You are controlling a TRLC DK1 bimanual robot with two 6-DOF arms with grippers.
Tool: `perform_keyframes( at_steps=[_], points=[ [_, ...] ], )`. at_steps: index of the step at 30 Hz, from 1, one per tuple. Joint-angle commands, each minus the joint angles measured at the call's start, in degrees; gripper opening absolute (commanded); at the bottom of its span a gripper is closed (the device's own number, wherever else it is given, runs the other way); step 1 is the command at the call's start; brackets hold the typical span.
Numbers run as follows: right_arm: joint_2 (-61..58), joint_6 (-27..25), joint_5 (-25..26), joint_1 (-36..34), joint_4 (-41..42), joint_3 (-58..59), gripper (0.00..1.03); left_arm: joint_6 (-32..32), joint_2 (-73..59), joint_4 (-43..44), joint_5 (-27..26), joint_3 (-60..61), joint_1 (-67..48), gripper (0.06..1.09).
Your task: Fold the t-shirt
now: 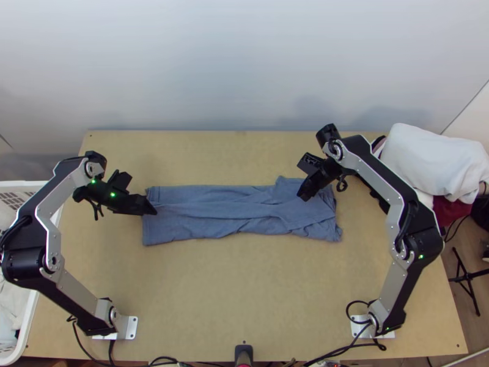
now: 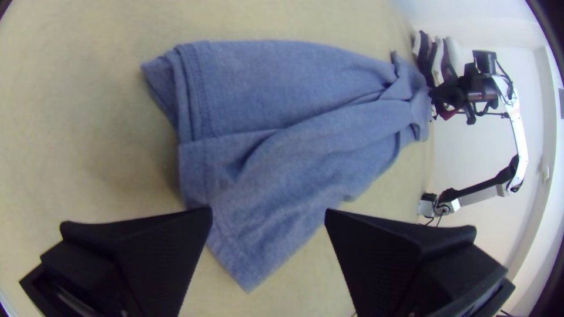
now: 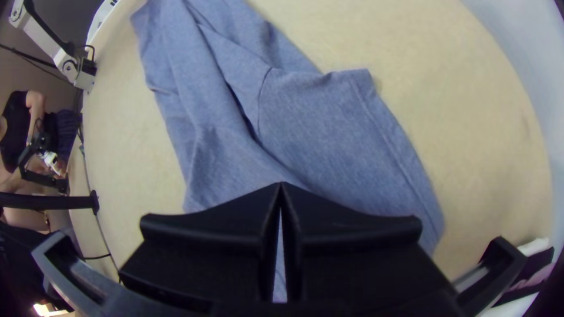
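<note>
In the top view, the blue t-shirt (image 1: 208,214) lies as a long, narrow strip across the centre of the frame, folded lengthwise, with wrinkles along it and a wider, more rumpled right end. It rests on the light wooden table (image 1: 244,293). The left gripper (image 1: 151,208) is at the strip's left end, left of the frame's centre. The right gripper (image 1: 304,194) is over the upper part of the strip's right end. A white laundry basket (image 1: 27,324) stands at the left edge, and a pile of clothes (image 1: 428,159) lies at the upper right.

In the left wrist view, the left gripper (image 2: 268,212) has its two fingers wide apart, at the lower left and lower right. The shirt runs from the lower middle to the upper right, with layered edges and a stitched hem (image 2: 202,88) at the upper left, and a corner pointing down between the fingers. The right arm (image 2: 519,141) shows at the right.

In the right wrist view, the right gripper (image 3: 281,185) has its fingertips together at the lower centre, over the shirt; whether they pinch any cloth, I cannot tell. The cloth reaches to the upper left, and a sleeve (image 3: 352,135) lies spread right of centre.
</note>
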State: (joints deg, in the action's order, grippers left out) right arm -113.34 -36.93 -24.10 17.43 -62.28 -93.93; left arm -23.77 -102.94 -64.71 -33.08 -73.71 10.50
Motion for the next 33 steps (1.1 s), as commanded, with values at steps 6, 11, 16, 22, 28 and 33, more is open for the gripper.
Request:
perform_keyframes(
  at_steps=[6, 11, 16, 22, 28, 33],
  points=[
    [-2.76, -1.57, -2.89, 0.24, 0.14, 0.94, 0.03, -0.49, -1.74, -0.33, -2.87, 1.55, 1.63, 0.99],
    [-3.12, -1.74, -2.97, 0.24, 0.14, 0.85, 0.03, -1.72, -1.3, -0.24, -2.08, 1.03, 5.85, 0.97],
    [-3.38, -1.83, -3.06, 0.32, 0.14, 0.77, 0.03, -1.46, -1.48, 1.87, -0.14, 2.17, 5.76, 0.97],
    [-3.64, -2.71, -3.06, 0.06, 0.14, 0.94, 0.03, 1.62, -2.27, 5.38, -0.23, 2.35, 4.35, 0.97],
    [-4.08, -2.98, -3.06, 0.06, 0.14, 1.03, 0.03, 3.29, -3.32, 7.67, -0.49, 3.31, 2.95, 0.97],
    [-4.7, -3.06, -3.06, -0.03, 0.32, 1.21, 0.03, 4.61, -3.59, 8.63, -1.28, 3.4, 1.36, 0.97]
  ],
)
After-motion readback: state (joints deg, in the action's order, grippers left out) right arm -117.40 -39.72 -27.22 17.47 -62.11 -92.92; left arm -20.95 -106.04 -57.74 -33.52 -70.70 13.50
